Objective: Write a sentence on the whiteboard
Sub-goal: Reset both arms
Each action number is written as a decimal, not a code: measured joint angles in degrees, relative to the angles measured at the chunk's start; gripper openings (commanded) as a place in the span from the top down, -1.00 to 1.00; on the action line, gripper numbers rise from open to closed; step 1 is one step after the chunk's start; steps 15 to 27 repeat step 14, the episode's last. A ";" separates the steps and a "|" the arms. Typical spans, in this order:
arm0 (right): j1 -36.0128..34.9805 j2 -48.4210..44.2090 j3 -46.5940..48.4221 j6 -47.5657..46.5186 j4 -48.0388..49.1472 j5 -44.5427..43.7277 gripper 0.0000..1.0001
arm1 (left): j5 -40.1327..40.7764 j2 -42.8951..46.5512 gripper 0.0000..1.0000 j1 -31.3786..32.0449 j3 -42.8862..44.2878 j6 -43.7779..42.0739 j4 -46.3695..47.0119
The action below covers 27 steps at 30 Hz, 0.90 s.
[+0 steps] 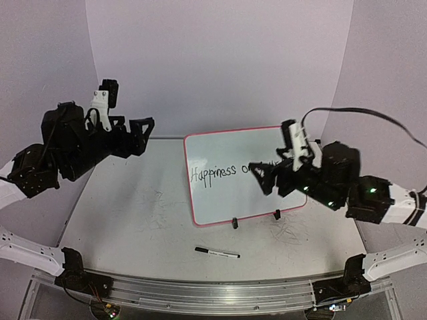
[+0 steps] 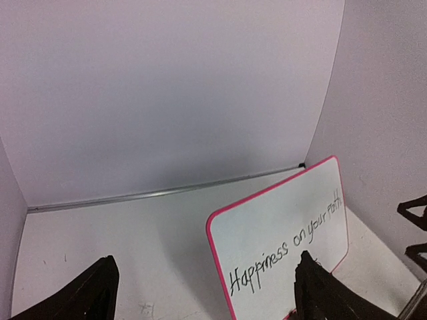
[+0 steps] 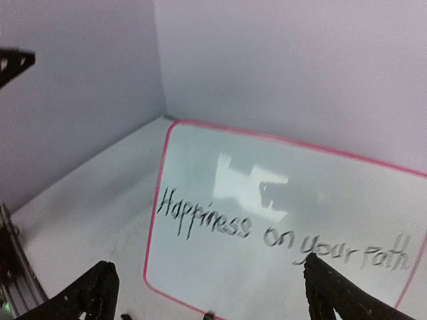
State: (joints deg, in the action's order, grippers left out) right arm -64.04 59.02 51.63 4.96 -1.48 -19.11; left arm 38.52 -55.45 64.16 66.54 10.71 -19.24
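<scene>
On the table, right of centre and toward the back wall, the whiteboard stands on its lower long edge, held up by two small black clip feet. Its long axis runs left to right, with the right end a little farther back. Its white face leans slightly back and points toward the arms. A thin pink rim frames it.

The sentence runs along that long axis across the middle of the board, in thin black handwriting: "Happiness on your path". In the top view the right arm hides its later words.

The left gripper hangs in the air to the left of the board, well apart from it, its fingers spread wide around nothing. The right gripper hovers in front of the right half of the board, fingers also spread wide and empty.

A marker lies flat on the table in front of the board, lengthwise left to right, apart from both grippers. Faint grey scribbles mark the tabletop.
</scene>
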 measured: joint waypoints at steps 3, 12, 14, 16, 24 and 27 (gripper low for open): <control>0.12 -7.08 6.46 0.54 -4.99 -8.04 -0.97 | -0.64 -0.48 -0.90 0.00 5.18 -1.78 1.52; 0.15 -11.50 24.39 -4.47 -9.36 -17.68 -0.96 | -1.91 -0.45 -0.99 0.00 14.25 -7.25 5.05; 0.15 -10.73 26.38 -5.94 -9.89 -18.87 -0.96 | -1.84 -0.23 -0.99 0.00 15.09 -8.17 5.39; 0.15 -10.73 26.38 -5.94 -9.89 -18.87 -0.96 | -1.84 -0.23 -0.99 0.00 15.09 -8.17 5.39; 0.15 -10.73 26.38 -5.94 -9.89 -18.87 -0.96 | -1.84 -0.23 -0.99 0.00 15.09 -8.17 5.39; 0.15 -10.73 26.38 -5.94 -9.89 -18.87 -0.96 | -1.84 -0.23 -0.99 0.00 15.09 -8.17 5.39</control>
